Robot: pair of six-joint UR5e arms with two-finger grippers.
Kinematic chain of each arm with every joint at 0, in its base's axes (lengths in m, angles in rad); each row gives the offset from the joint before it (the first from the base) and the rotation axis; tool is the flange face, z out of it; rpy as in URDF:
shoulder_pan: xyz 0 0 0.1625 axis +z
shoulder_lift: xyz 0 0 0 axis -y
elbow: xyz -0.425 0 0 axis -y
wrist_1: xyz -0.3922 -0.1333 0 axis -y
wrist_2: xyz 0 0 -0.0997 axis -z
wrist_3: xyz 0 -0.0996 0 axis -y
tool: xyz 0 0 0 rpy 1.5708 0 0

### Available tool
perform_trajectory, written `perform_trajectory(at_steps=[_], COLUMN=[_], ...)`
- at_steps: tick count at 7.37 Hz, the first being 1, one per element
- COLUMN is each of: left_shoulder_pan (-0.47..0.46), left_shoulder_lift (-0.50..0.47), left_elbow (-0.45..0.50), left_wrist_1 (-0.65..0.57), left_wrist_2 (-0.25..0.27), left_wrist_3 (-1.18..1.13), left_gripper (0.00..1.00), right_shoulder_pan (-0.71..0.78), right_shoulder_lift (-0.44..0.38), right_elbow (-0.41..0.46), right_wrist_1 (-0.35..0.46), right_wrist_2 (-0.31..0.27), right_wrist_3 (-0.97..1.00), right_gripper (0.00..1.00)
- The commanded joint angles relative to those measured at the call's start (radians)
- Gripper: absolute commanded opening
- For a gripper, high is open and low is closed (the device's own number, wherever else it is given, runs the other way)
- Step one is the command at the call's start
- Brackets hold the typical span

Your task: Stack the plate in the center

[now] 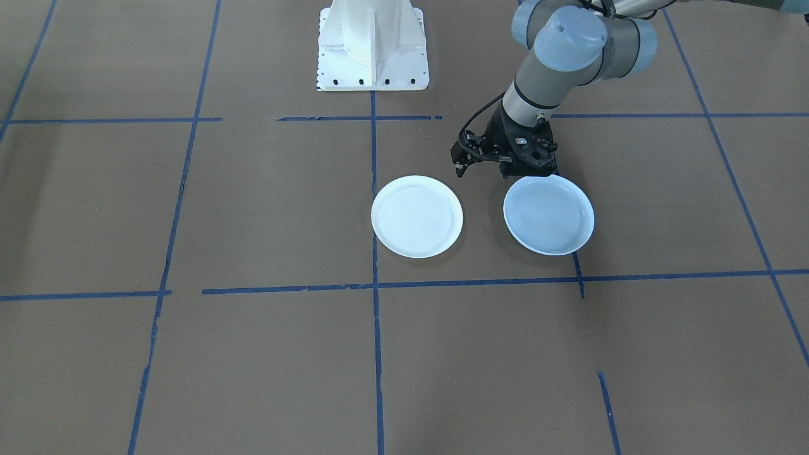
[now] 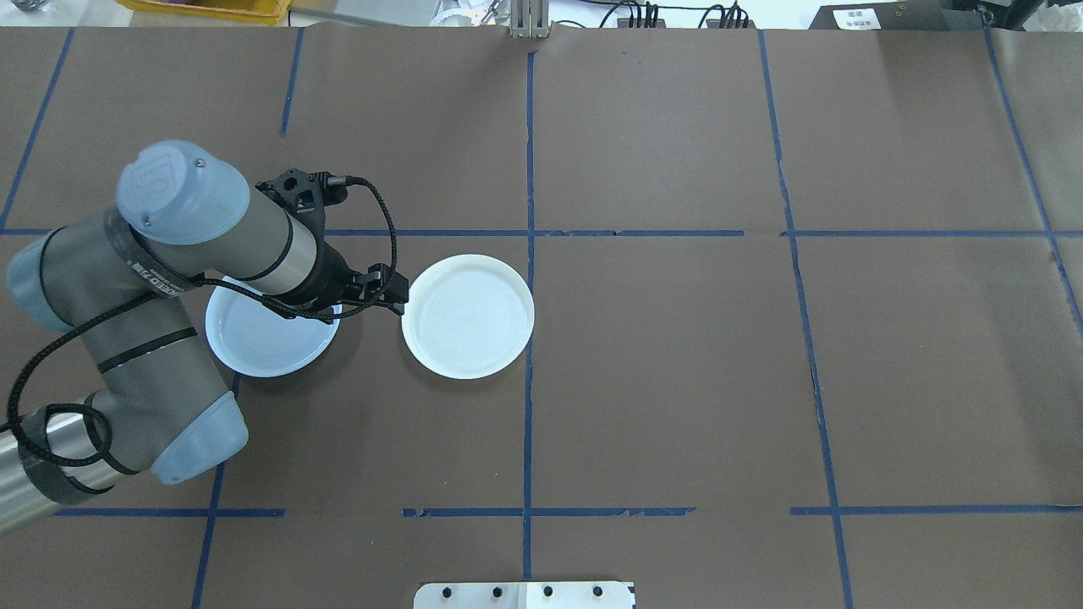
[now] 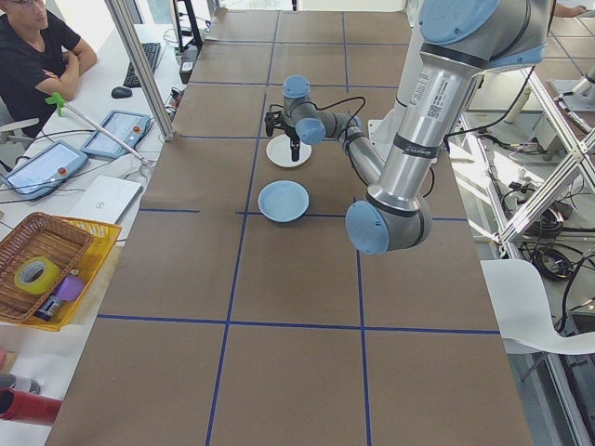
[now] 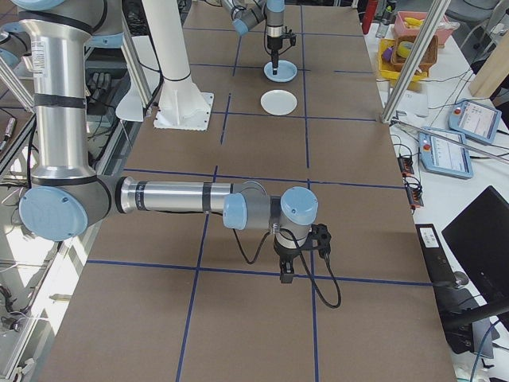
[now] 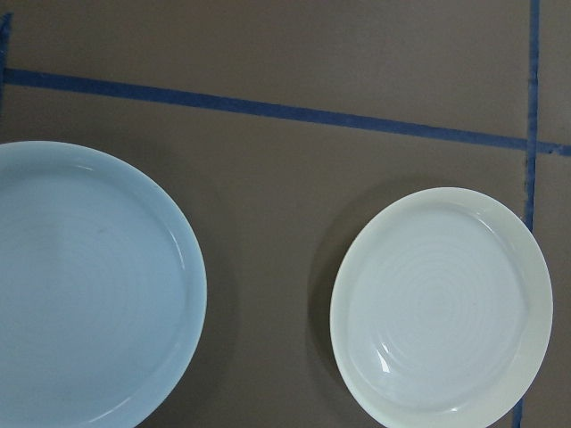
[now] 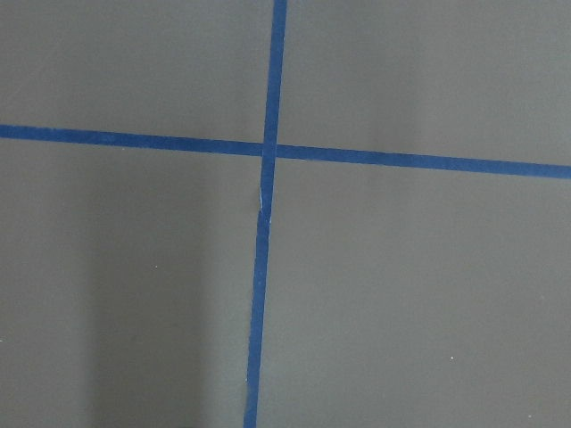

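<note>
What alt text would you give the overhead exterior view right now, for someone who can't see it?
The left gripper hangs over the right edge of a pale-blue plate on a brown table gridded with blue tape. A white plate lies apart to that plate's right; the right arm is out of view.

A brown table (image 2: 677, 381) taped with blue gridlines (image 2: 528, 381) adjoins a white side desk (image 3: 56, 232) holding a wicker basket (image 3: 42, 260).

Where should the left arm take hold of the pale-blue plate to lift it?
Probably the raised rim of the pale-blue plate, on the edge facing the white plate, where the left gripper hangs. The plate lies flat on the table, so come straight down, one finger inside the rim, one outside. Use the side facing the white plate.
</note>
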Motion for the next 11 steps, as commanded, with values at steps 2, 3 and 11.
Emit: perform_trajectory(at_steps=[2,3,11], left_shoulder_pan=[0.042,0.042,0.042], left_shoulder_lift=[-0.061,-0.081,-0.092], left_elbow=[0.211,0.240,0.274], left_wrist_1=[-0.192,-0.192,-0.195], left_wrist_2=[0.002,0.002,0.002], left_wrist_3=[-0.092,-0.092,-0.086], left_gripper=[0.94,0.87,0.34], right_shoulder_pan=[0.001,0.001,0.001], right_shoulder_lift=[0.000,0.000,0.000], right_elbow=[0.000,0.000,0.000], right_wrist_1=[0.000,0.000,0.000], right_wrist_2=[0.001,0.001,0.001], right_wrist_3=[0.000,0.000,0.000], right_gripper=[1.00,1.00,1.00])
